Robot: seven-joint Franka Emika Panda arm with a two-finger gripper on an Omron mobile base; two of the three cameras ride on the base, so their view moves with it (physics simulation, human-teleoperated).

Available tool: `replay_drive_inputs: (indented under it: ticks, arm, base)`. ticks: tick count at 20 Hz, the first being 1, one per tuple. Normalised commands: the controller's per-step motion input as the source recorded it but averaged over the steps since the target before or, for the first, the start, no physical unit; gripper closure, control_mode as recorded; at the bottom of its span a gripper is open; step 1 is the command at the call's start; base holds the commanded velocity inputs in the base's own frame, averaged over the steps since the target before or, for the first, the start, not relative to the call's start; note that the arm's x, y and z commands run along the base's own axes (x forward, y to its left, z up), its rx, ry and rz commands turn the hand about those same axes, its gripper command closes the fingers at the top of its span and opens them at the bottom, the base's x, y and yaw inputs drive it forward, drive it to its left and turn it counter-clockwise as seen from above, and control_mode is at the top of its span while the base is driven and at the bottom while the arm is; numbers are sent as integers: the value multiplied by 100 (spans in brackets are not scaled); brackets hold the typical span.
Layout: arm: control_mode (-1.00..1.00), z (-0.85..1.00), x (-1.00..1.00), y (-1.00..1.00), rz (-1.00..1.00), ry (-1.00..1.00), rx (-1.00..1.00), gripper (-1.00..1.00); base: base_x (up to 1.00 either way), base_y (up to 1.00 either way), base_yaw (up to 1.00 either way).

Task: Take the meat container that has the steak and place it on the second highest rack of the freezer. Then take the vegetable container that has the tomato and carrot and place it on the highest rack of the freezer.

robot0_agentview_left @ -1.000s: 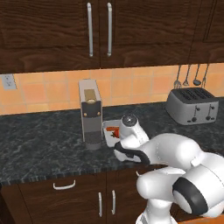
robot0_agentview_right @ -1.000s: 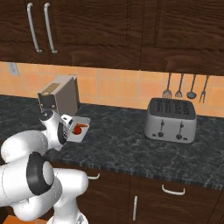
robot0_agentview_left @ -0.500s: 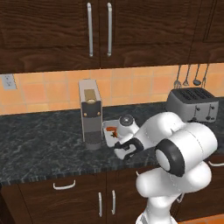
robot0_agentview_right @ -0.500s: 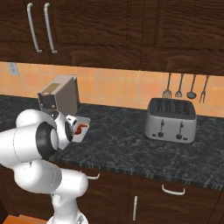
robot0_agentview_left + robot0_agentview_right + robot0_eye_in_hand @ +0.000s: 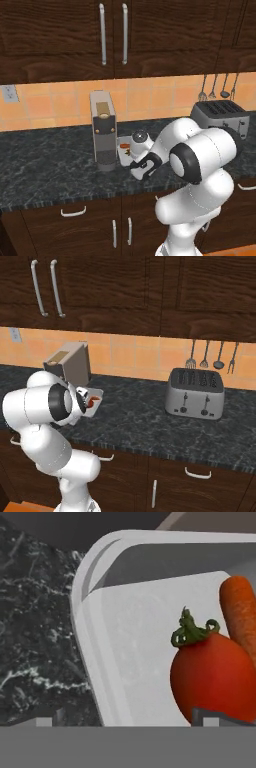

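Right, the arm is folded low over the dark stone surface (image 5: 45,170), and the hand (image 5: 141,167) sits just in front of the coffee machine (image 5: 103,131), right by a white tub (image 5: 123,151) that stands beside that machine. From the right-hand base camera the tub (image 5: 95,401) peeks out past the robot's big white elbow, with something red-orange inside it, too small there to name.

Up close through the hand camera, it's clearer: the tub (image 5: 125,637) has a rounded white rim and a pale flat floor, and the tomato (image 5: 215,679) rests on that floor, glossy red with a curly green stalk on top. Just beside it, touching or nearly so, lies the carrot (image 5: 241,609), orange, running up along the tomato's far side toward the tub's wall. The speckled black surface (image 5: 35,637) shows outside the rim.

The two dark fingertips (image 5: 207,714) poke up at the bottom edge, one out over the stone, the other in front of the tomato, so the hand stands wide apart, straddling the tub's rim and gripping nothing.

Further along the surface a silver toaster (image 5: 195,392) stands well apart from the tub, with utensils (image 5: 205,356) hanging on the orange tiled wall above it, under dark wooden cupboards (image 5: 115,35).
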Motion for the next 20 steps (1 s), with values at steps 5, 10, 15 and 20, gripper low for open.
replay_drive_inputs:
  ticks: [5, 10, 15, 20]
  arm:
    - [-100, -56, 3, 8, 0, 3, -3, 100]
    - [-100, -29, -8, 0, 0, -3, 0, 100]
    - [-100, 0, -42, 0, 0, -7, 0, 100]
    - [-100, 27, -69, -7, 0, 3, 0, 100]
  base:
    - [0, 0, 0]
    - [0, 0, 0]
    - [0, 0, 0]
    - [0, 0, 0]
